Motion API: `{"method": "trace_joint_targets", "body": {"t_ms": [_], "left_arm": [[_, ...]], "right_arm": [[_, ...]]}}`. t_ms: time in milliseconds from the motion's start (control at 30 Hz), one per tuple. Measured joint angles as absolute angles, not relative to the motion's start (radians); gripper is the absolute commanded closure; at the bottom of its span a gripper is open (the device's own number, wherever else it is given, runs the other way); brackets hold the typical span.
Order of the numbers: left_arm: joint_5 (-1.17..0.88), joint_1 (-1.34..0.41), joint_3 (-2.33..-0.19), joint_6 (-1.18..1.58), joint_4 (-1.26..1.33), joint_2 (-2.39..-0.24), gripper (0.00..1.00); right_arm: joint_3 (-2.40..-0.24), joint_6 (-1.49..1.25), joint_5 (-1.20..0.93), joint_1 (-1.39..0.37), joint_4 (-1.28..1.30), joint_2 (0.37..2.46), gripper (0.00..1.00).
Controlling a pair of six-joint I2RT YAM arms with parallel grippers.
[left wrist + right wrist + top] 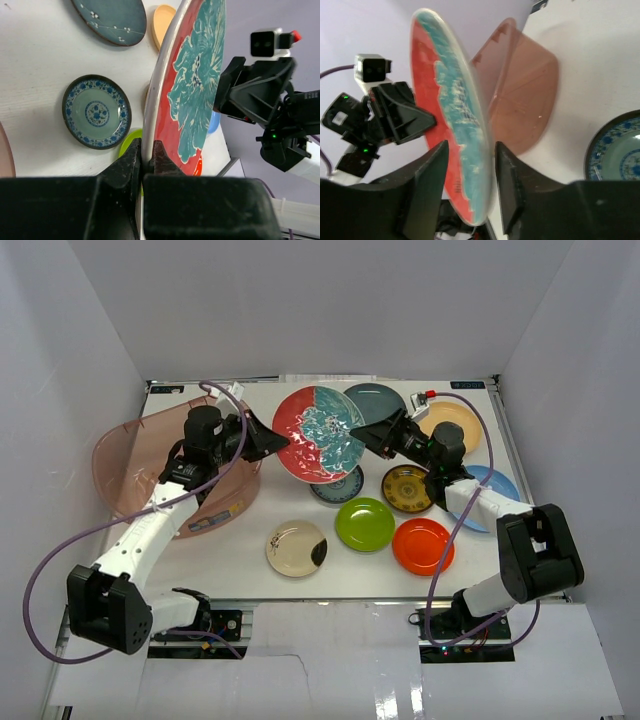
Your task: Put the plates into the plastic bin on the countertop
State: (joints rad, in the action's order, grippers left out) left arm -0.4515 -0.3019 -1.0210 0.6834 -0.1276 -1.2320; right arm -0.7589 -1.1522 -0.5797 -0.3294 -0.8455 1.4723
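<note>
Red-and-teal plate (318, 433) aloft: left arm (150, 525) reaches in, jaws clenching it; right jaws parted

Bright, even light throughout; shadows soft, close foregrounds slightly blurred.

Plain white walls (330, 300) enclose the scene on three sides.

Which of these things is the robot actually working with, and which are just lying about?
Job: large red-and-teal round plate, in the left hand; translucent pinkish plastic bin.
Lying about: green round plate; orange round plate; purple cables; white booth walls.
</note>
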Motion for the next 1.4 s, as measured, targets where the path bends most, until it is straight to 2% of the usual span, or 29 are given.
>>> {"method": "trace_joint_targets", "body": {"t_ms": [67, 100, 167, 233, 400, 667, 867, 1067, 1167, 1200, 1233, 1267, 1300, 1333, 1400], "left_arm": [[-0.438, -0.303, -1.01, 0.676, -0.145, -1.215, 1.0], [-0.437, -0.299, -1.005, 0.683, -0.153, -1.209, 1.0], [-0.435, -0.287, -1.003, 0.696, -0.17, -1.195, 1.0], [-0.437, -0.265, -1.003, 0.714, -0.184, -1.179, 1.0], [-0.408, -0.098, -1.003, 0.768, -0.228, -1.106, 1.0], [-0.201, 0.198, -0.935, 0.847, -0.292, -0.985, 1.0], [-0.171, 0.302, -0.799, 0.858, -0.34, -0.996, 1.0], [-0.172, 0.338, -0.748, 0.857, -0.329, -1.125, 1.0], [-0.17, 0.339, -0.744, 0.852, -0.318, -1.162, 0.73], [-0.168, 0.339, -0.744, 0.851, -0.314, -1.168, 0.58], [-0.171, 0.339, -0.744, 0.846, -0.304, -1.171, 0.24], [-0.171, 0.338, -0.744, 0.844, -0.285, -1.172, 0.13], [-0.168, 0.337, -0.747, 0.839, -0.281, -1.171, 0.06], [-0.167, 0.339, -0.747, 0.839, -0.275, -1.171, 0.02], [-0.164, 0.341, -0.747, 0.834, -0.273, -1.17, 0.02]], "right_arm": [[-0.76, -1.147, -0.592, -0.331, -0.864, 1.47, 0.32], [-0.76, -1.144, -0.601, -0.334, -0.865, 1.465, 0.23], [-0.76, -1.132, -0.611, -0.339, -0.862, 1.448, 0.15], [-0.76, -1.108, -0.618, -0.34, -0.855, 1.417, 0.1], [-0.738, -1.024, -0.624, -0.319, -0.817, 1.29, 0.1], [-0.669, -0.836, -0.568, -0.305, -0.64, 1.186, 0.15], [-0.664, -0.719, -0.486, -0.288, -0.514, 1.184, 0.23], [-0.664, -0.672, -0.414, -0.281, -0.488, 1.212, 0.23], [-0.678, -0.661, -0.355, -0.28, -0.474, 1.279, 0.21], [-0.688, -0.657, -0.333, -0.277, -0.467, 1.311, 0.21], [-0.7, -0.654, -0.304, -0.275, -0.46, 1.345, 0.2], [-0.712, -0.655, -0.276, -0.274, -0.456, 1.377, 0.2], [-0.725, -0.656, -0.246, -0.271, -0.454, 1.408, 0.21], [-0.739, -0.657, -0.214, -0.27, -0.45, 1.441, 0.21], [-0.767, -0.669, -0.164, -0.268, -0.447, 1.504, 0.2]]}}
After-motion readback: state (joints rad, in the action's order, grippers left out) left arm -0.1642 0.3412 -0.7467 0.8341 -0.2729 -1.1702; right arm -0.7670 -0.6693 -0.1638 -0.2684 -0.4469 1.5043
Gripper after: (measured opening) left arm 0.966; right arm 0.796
